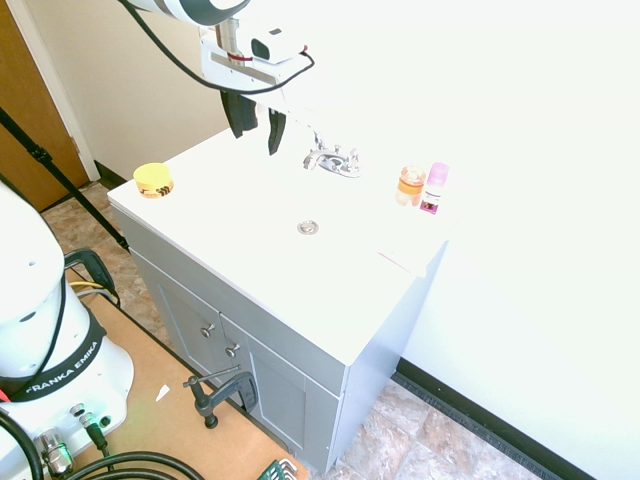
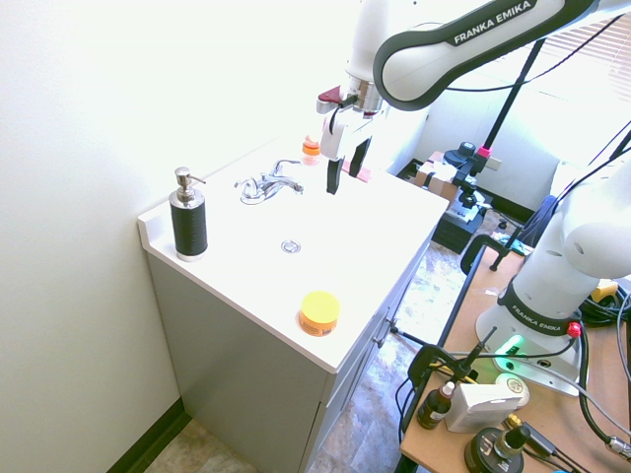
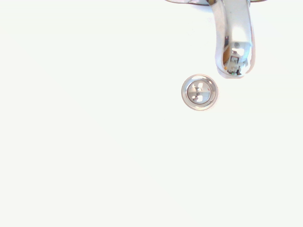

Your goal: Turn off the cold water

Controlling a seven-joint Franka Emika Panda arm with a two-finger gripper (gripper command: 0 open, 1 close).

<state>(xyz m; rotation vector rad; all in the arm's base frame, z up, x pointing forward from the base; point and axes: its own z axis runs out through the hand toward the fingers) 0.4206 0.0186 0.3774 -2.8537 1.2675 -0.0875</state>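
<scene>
Small dark dropper bottle [image 2: 435, 405] sits close by on the wooden tabletop [image 2: 419, 446], next to a white box [image 2: 481, 407]. Past them, a tub with a yellow lid [image 2: 318, 312] is on the white sink top [image 2: 266, 279]. Next comes the round drain [image 2: 291, 246], then a black pump bottle [image 2: 188, 219] near the wall. Behind the drain is the shiny faucet [image 2: 258, 188], with its short spout and two handles. I see no water coming out of it, so the cold water may be off, but I can't tell which handle is cold or if it is shut all the way. The claw [image 2: 344, 182] is up in the air, its fingers spread with nothing between them. It isn't touching a handle. If the cold one is still on, all that turning is left to do.
</scene>
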